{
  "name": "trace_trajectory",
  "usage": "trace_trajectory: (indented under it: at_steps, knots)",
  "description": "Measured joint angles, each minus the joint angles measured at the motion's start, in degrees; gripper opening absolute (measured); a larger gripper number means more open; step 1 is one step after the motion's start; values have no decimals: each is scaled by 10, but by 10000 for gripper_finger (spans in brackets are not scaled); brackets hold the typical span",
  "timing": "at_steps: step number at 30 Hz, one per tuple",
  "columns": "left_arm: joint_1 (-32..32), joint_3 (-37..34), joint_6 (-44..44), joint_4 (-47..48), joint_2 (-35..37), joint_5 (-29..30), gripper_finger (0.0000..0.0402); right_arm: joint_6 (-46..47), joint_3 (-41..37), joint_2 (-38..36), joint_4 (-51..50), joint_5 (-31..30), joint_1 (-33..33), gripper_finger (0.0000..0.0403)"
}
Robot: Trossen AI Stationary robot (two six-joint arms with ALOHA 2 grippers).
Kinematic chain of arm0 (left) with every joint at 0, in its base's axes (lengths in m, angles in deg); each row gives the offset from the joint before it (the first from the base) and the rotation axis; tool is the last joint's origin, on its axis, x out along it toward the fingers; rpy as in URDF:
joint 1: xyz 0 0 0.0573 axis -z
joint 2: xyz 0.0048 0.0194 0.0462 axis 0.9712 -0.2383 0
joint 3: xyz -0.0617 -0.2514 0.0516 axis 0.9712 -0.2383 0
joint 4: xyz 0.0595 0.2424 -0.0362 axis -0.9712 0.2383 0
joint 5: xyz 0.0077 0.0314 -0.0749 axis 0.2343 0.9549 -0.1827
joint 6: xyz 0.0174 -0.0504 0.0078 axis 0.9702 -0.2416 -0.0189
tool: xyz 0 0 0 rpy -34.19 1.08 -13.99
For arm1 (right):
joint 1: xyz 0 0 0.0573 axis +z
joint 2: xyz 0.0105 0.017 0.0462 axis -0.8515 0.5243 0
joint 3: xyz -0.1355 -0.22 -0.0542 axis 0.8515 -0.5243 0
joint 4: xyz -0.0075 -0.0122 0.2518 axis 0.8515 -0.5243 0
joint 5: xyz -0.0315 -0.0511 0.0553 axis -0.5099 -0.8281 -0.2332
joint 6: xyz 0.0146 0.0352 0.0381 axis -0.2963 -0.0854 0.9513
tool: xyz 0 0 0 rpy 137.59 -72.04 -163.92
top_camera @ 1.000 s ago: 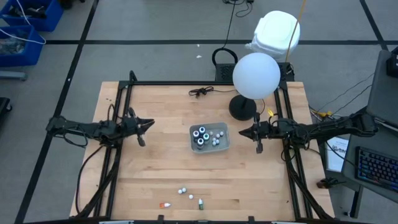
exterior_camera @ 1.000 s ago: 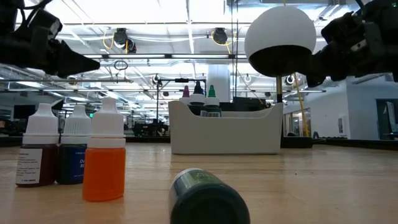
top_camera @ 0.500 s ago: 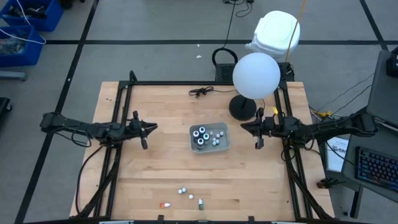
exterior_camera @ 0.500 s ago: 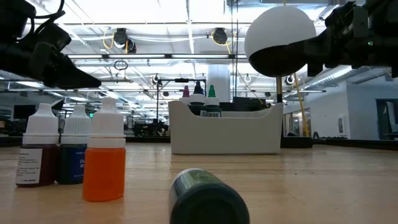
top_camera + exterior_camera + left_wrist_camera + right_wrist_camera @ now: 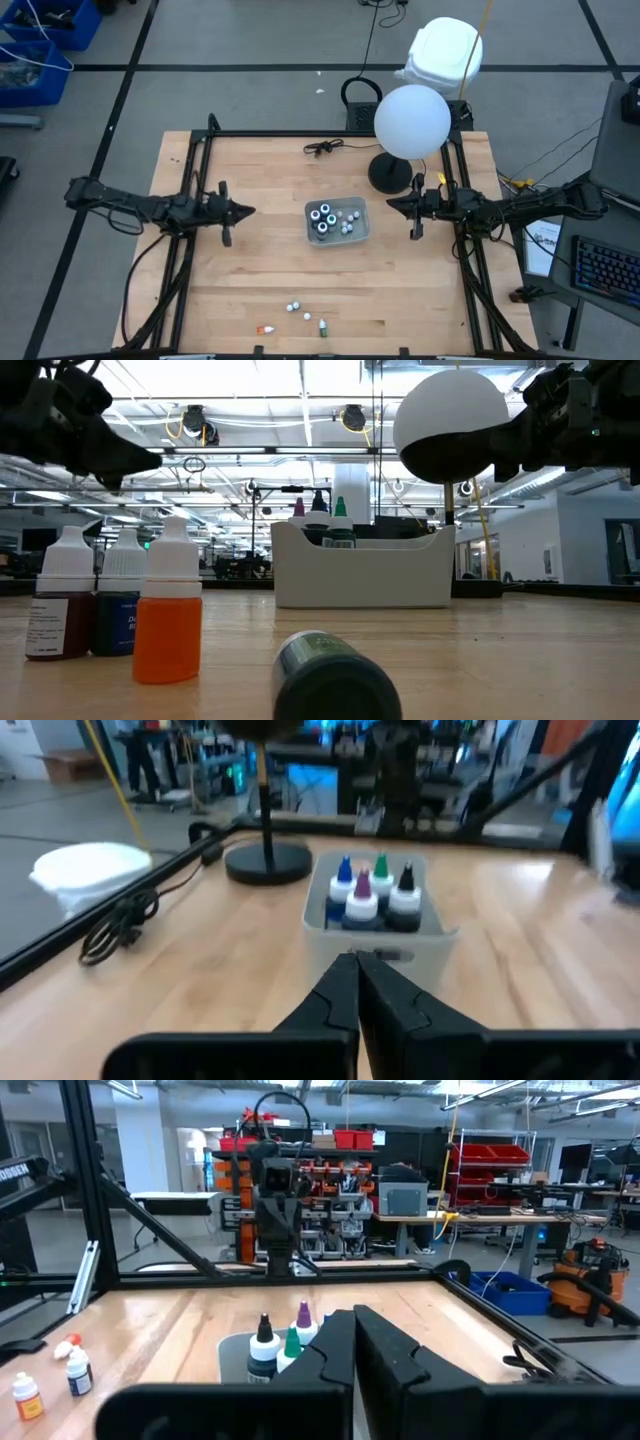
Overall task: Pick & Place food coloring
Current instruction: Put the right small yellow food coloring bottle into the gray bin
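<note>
High view: food coloring bottles [image 5: 327,218] fill the grey tray [image 5: 358,232] at the desk's [image 5: 260,280] centre, others near its front edge. Left gripper [image 5: 244,211] and right gripper [image 5: 392,209] flank the tray, jaws together.

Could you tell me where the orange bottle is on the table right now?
In the high view the orange bottle lies near the table's front edge, left of centre, beside the loose white-capped bottles and well away from the grey tray.

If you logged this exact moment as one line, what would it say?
left tool: shut, empty, left of tray | right tool: shut, empty, right of tray | tray: holds bottles | loose bottles: near table front edge
</note>
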State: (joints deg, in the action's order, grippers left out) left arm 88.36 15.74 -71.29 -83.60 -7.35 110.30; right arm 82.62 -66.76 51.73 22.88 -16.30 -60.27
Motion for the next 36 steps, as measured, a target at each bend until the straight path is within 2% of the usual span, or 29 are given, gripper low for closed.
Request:
trace_trajectory:
  at_steps: [4,8,15,19,22,27,32,36]
  knots:
    - [23,47,1,49,-38,29,5,-4,0,0,0,0,0,0]
    - [49,110,-41,103,-108,42,6,-16,0,0,0,0,0,0]
    - [113,225,-72,119,-312,41,8,-20,0,0,0,0,0,0]
    - [141,333,-79,180,-446,37,9,-20,0,0,0,0,0,0]
    - [146,436,-93,278,-547,13,4,-20,0,0,0,0,0,0]
    - [149,593,-90,392,-679,-42,16,-17,0,0,0,0,0,0]
    - [158,697,-27,419,-785,-133,4,-16,0,0,-1,0,0,0]
    - [171,751,46,419,-851,-168,24,-16,0,0,-5,0,0,0]
